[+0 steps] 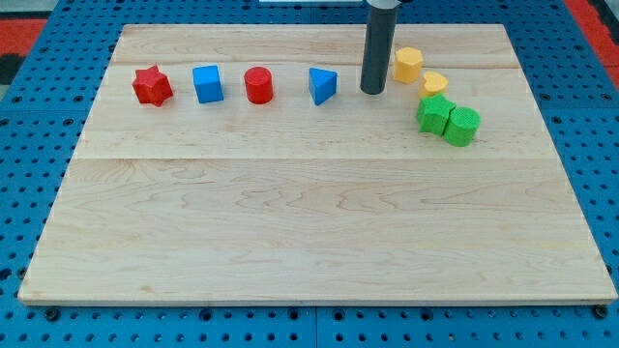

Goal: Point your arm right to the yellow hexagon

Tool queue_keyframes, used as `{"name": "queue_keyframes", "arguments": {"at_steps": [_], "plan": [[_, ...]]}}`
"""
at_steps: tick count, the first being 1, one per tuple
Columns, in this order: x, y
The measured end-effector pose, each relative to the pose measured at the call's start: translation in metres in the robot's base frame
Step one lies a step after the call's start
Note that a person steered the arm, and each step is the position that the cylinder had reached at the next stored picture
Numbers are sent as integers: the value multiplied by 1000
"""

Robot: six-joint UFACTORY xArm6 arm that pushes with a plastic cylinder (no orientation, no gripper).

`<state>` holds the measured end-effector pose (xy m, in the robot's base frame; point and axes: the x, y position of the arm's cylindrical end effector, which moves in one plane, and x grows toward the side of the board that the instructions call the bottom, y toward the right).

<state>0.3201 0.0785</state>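
Note:
The yellow hexagon (408,65) lies near the view's top right on the wooden board (309,213). My tip (372,91) rests on the board just left of it, with a small gap between them. The rod rises straight up out of the view's top. The blue triangle (323,85) lies just left of my tip.
A second yellow block (434,83) lies below and right of the hexagon. A green star (433,114) and a green cylinder (462,126) touch each other below it. A red star (152,86), a blue cube (207,84) and a red cylinder (258,85) form a row at the left.

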Motion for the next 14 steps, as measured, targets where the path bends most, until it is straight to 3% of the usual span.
{"name": "queue_keyframes", "arguments": {"at_steps": [7,9,12,14], "plan": [[-85,-10],[-85,-7],[-93,78],[-82,82]]}}
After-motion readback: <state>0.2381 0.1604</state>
